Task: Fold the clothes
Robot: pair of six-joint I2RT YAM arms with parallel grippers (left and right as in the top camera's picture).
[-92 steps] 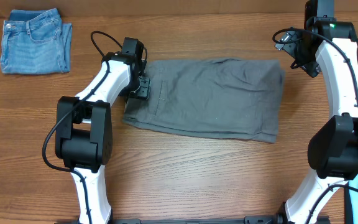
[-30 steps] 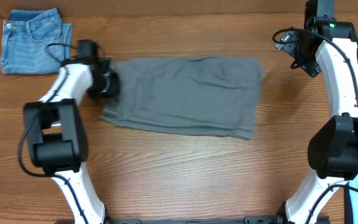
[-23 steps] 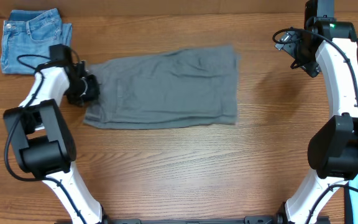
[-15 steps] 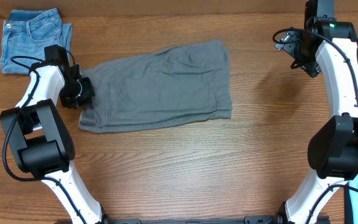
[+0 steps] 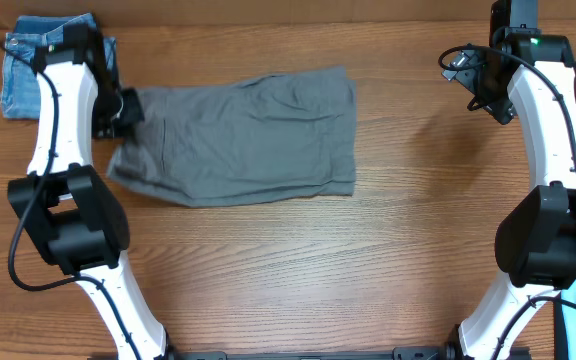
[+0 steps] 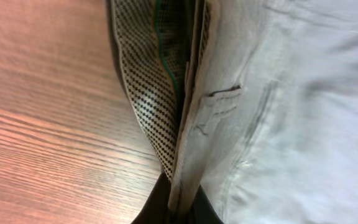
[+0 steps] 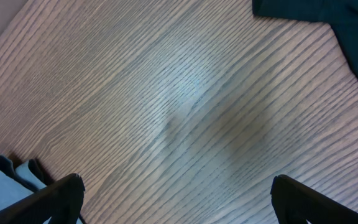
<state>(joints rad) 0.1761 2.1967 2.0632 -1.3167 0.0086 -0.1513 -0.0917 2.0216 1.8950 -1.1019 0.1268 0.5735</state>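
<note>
The clothes are one grey pair of shorts (image 5: pixel 248 135) at centre-left of the table, waistband to the left and lifted off the table. My left gripper (image 5: pixel 125 105) is shut on that waistband edge (image 6: pixel 188 143); the left wrist view shows the dotted lining and a belt loop rising from between the dark fingers (image 6: pixel 157 208). My right gripper (image 7: pixel 178 198) is open above bare wood at the far right, with nothing between its fingers (image 7: pixel 61 194). In the overhead view its arm (image 5: pixel 488 75) stands well clear of the shorts.
Folded blue jeans (image 5: pixel 23 70) lie at the back left corner, partly under my left arm. A dark garment (image 7: pixel 328 18) shows at the top right of the right wrist view, a light blue cloth (image 7: pixel 5 186) at its bottom left.
My left gripper has dragged the grey shorts leftward across the table and slightly back, towards the jeans. The right arm has not moved.
</note>
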